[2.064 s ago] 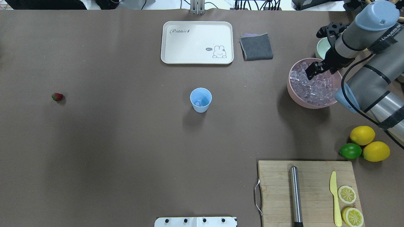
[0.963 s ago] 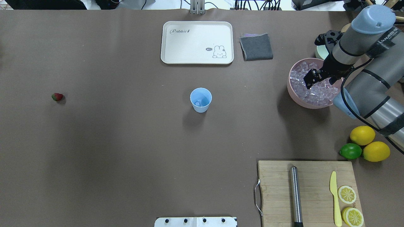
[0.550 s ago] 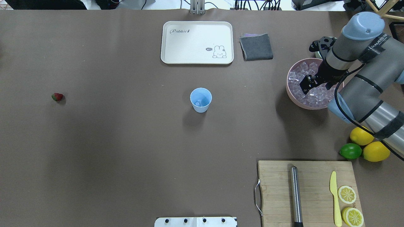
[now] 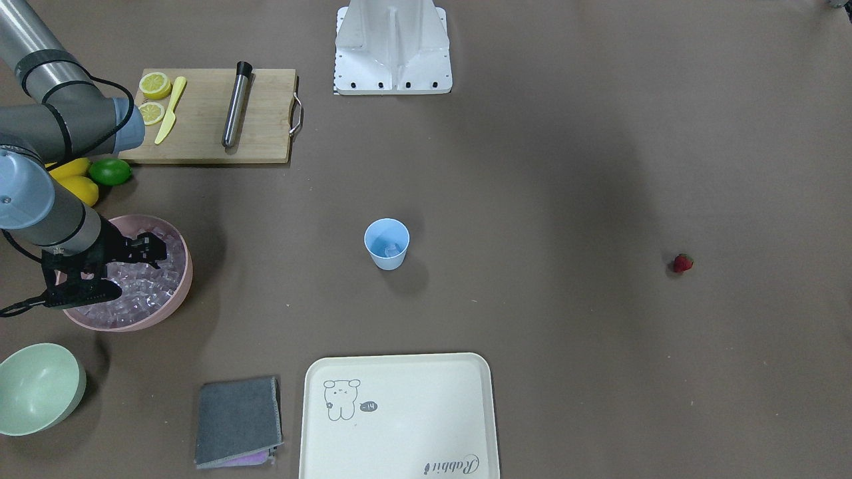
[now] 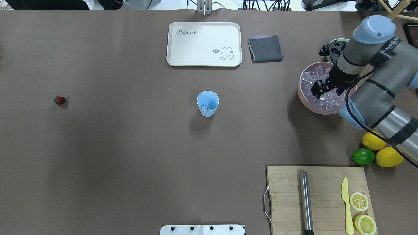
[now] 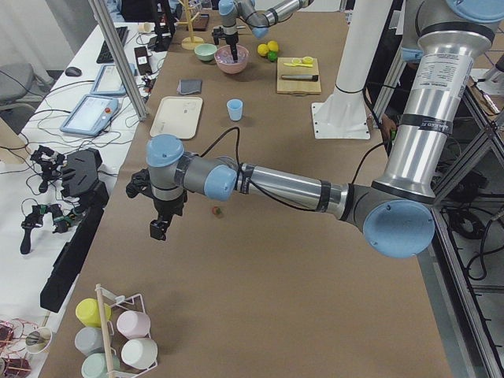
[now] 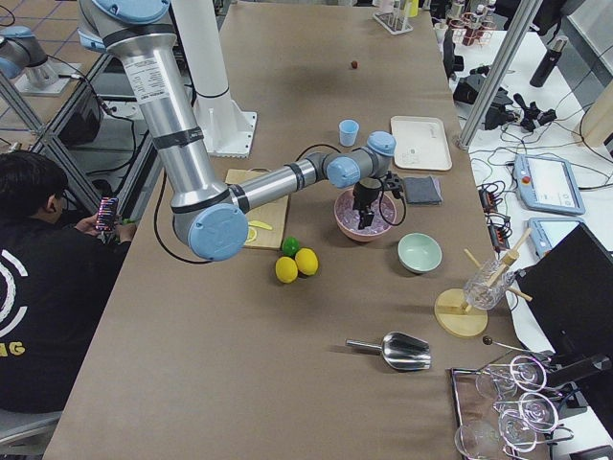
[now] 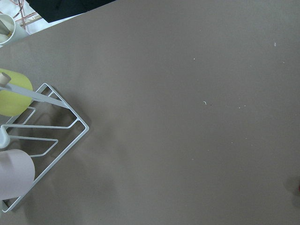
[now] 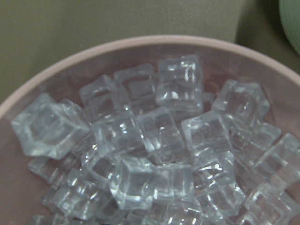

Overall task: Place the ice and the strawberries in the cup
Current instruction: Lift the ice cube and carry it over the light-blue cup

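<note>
Looking into the pink bowl [image 9: 28, 89], we see the ice [image 9: 140, 140] as a heap of small clear, glassy cubes. They are tumbled at all angles, so no common direction shows among them. The bowl stands on the brown surface [image 5: 130, 147] at the robot's right. The right end effector [image 5: 316, 91] hangs over the heap, pointing down into the bowl. Its fingers are spread, but we cannot tell whether they touch a cube. The cup [image 5: 207, 103] is light blue, plain and tapered. It stands upright near the middle of the surface, well apart from the bowl, with its long axis vertical and its wide mouth facing up. One clear cube [image 5: 205, 106] lies at the bottom of it. The strawberry [image 5: 59, 100] is small and red with a touch of green, and lies alone far off at the robot's left. It is too small for us to say which way its cap points. The left end effector [image 6: 160, 229] hangs pointing down near the strawberry, apart from it. Its fingers are spread wide.
</note>
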You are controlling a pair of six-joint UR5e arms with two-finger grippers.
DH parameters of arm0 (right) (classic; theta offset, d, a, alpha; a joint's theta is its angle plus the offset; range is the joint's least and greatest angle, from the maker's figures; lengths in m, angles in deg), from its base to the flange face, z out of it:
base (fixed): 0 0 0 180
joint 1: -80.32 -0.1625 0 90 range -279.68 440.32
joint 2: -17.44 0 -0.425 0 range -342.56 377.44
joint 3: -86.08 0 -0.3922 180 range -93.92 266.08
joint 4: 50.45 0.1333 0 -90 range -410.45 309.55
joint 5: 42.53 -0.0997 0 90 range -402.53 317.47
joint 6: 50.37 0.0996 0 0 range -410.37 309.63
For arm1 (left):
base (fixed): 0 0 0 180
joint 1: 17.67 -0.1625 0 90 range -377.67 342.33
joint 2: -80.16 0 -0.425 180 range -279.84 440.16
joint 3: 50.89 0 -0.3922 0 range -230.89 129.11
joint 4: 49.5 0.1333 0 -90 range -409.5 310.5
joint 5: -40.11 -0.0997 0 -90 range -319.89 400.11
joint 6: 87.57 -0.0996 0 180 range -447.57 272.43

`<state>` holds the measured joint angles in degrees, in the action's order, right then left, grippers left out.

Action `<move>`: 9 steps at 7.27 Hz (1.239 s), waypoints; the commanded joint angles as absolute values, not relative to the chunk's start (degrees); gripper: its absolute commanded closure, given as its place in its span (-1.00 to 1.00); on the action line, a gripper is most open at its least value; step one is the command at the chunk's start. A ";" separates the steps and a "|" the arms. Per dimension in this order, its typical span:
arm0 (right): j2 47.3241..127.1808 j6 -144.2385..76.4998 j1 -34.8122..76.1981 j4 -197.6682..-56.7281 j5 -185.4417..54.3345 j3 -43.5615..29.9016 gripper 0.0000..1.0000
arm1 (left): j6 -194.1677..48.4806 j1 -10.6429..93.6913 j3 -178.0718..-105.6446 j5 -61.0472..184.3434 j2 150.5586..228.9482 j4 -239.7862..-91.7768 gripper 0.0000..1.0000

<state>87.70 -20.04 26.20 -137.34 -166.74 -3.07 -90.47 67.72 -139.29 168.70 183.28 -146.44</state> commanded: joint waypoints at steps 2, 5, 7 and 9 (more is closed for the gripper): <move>87.93 -20.57 26.18 -137.29 -166.81 -3.13 0.98 | -90.47 67.67 -139.39 168.70 183.34 -146.45 -0.96; 87.85 -20.66 25.66 -137.46 -167.07 -3.31 1.00 | -90.47 67.67 -139.39 168.61 183.34 -146.45 -0.96; 87.76 -20.75 25.13 -137.46 -167.51 -3.22 1.00 | -90.47 67.67 -139.22 168.61 183.78 -146.45 -0.96; 87.23 -20.84 22.77 -138.51 -170.21 -4.35 1.00 | -90.47 67.67 -139.13 168.61 184.13 -146.45 -0.96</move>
<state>87.56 -20.77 24.36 -137.74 -168.18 -3.60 -90.47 67.67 -139.21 168.61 183.84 -146.44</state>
